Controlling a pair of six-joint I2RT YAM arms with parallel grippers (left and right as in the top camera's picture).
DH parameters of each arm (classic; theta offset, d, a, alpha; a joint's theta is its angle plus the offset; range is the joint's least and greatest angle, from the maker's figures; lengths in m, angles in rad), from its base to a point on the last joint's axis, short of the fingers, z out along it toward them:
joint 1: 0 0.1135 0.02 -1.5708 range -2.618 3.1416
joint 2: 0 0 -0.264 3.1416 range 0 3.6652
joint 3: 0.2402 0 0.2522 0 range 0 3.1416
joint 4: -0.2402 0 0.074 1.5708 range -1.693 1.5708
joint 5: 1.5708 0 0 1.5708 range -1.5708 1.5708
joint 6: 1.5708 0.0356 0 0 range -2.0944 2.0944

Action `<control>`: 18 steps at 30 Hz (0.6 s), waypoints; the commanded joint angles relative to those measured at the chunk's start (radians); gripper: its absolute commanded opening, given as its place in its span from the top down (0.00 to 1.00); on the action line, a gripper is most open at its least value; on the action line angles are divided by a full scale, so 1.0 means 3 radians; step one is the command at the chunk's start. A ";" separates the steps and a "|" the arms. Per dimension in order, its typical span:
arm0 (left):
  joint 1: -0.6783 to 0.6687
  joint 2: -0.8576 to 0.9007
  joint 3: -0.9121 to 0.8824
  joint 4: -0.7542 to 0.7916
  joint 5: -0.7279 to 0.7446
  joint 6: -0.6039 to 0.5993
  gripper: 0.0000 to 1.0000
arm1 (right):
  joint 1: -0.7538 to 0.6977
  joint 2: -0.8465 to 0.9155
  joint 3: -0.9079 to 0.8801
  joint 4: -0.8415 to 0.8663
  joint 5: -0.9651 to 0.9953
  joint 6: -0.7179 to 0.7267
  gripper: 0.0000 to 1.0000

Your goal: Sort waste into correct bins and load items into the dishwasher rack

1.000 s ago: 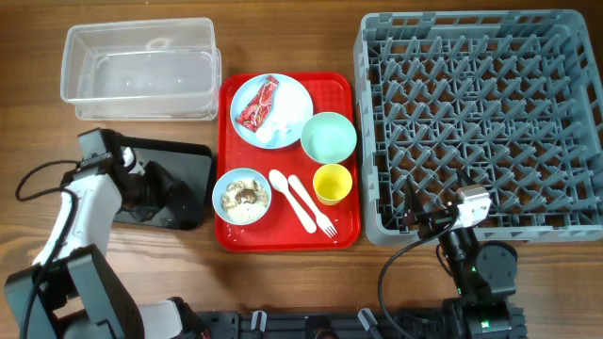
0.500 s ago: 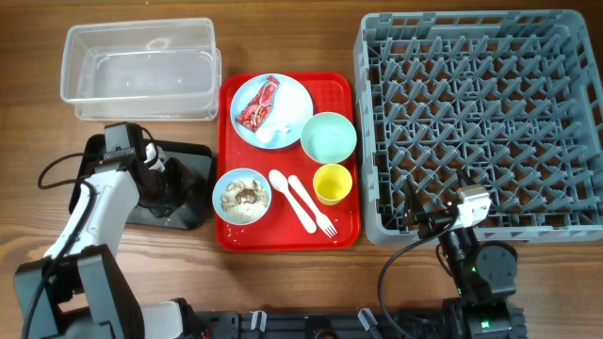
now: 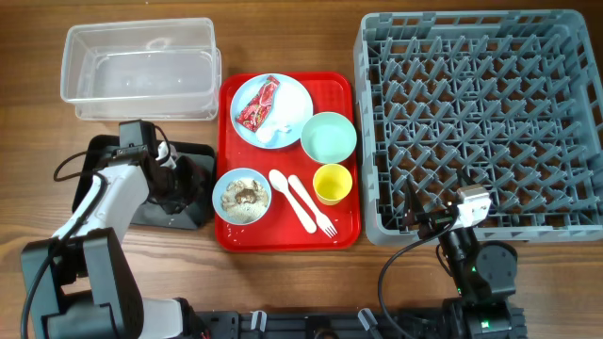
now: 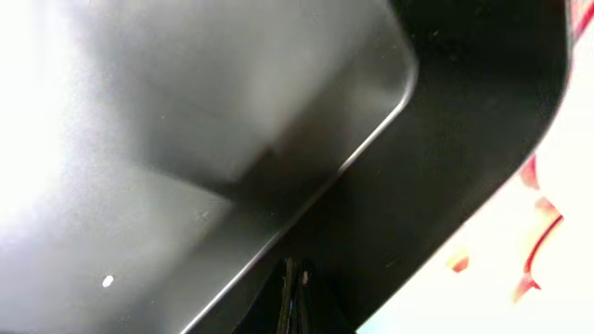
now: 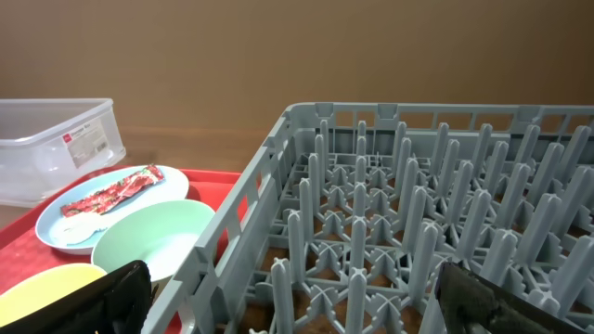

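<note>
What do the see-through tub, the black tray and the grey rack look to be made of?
Clear tub: likely thin glossy plastic, with see-through walls. Black tray: seemingly smooth semi-gloss plastic, with a soft sheen. Dishwasher rack: probably matte moulded plastic, with uniform grey pegs.

White-and-black left arm [image 3: 106, 195], black right arm [image 3: 480, 270], looping black cables [image 3: 381, 281].

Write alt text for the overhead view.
Red serving tray holds a plate with a red wrapper, a bowl of leftovers, mint bowl, yellow cup, spoon and fork. Left gripper over the black tray; grey rack at right.
</note>
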 commanded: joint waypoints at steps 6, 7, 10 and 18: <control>-0.0022 0.0036 -0.0018 0.0312 0.0252 -0.0148 0.96 | -0.0006 -0.0013 -0.0004 0.0013 -0.0032 -0.0022 0.00; -0.0022 0.0036 -0.0018 0.0399 0.0252 -0.0148 0.96 | -0.0008 -0.0013 -0.0004 0.0013 -0.0032 -0.0022 0.00; -0.0022 0.0036 -0.0019 0.0652 0.0209 -0.0146 0.96 | -0.0006 -0.0013 -0.0004 0.0013 -0.0032 -0.0023 0.00; -0.0022 0.0254 -0.0019 0.0999 0.0038 -0.0148 0.96 | -0.0006 -0.0013 -0.0004 0.0013 -0.0032 -0.0022 0.00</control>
